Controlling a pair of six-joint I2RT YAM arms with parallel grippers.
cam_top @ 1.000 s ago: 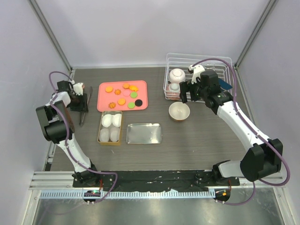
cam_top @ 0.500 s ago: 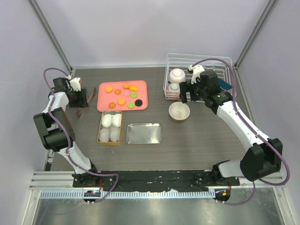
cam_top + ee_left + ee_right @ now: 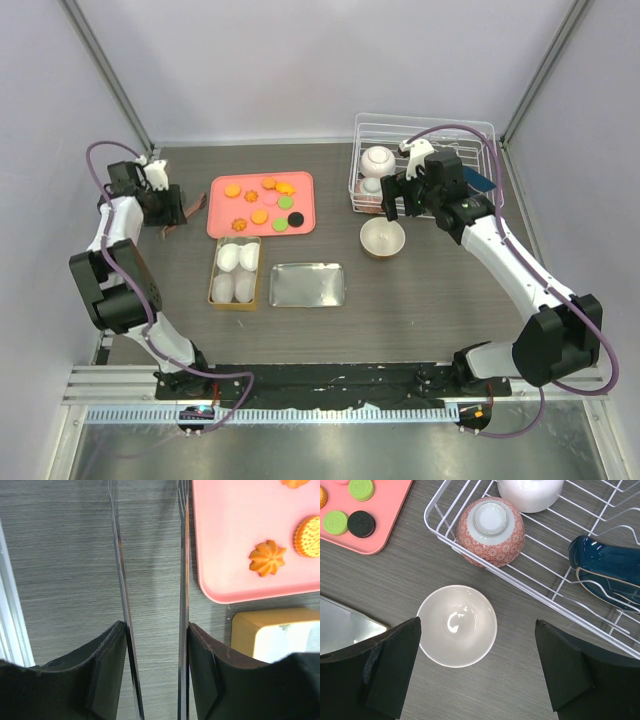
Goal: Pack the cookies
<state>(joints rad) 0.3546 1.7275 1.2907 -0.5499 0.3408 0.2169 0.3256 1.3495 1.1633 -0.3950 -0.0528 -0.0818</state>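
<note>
Step in hand, as I judge it: carry the tongs [image 3: 120,580] over to the cookies [image 3: 267,558] and pick up the first one. To do it well, I should squeeze both arms evenly so the tongs neither twist nor slip. I should lower the tips on either side of a single cookie near the tray's front edge and pinch gently so it does not crack. Then I lift it level toward the gold tin [image 3: 250,625].

Nearest, my left claw [image 3: 156,630] is part-way closed and grasps the tongs. Each black finger presses the outside of one thin metal arm. The two arms run forward side by side, a gap between them, over the grey worktop [image 3: 65,580]. Their tips are out of view, so I cannot tell whether they touch it. Just right of the tongs is a corner of the gold tin, and beyond it the pink tray [image 3: 225,555].

The cookies lie flat on that tray, mostly orange, with a few green, pink and one black. None looks to be in the tin's white paper cups [image 3: 236,258] yet.

Across the worktop, my right claw [image 3: 477,630] is spread wide and holds nothing. It hangs above a white bowl [image 3: 456,605], apparently not touching it. Beyond the bowl stands a wire rack [image 3: 545,580] with an upturned patterned bowl [image 3: 490,530] inside.
</note>
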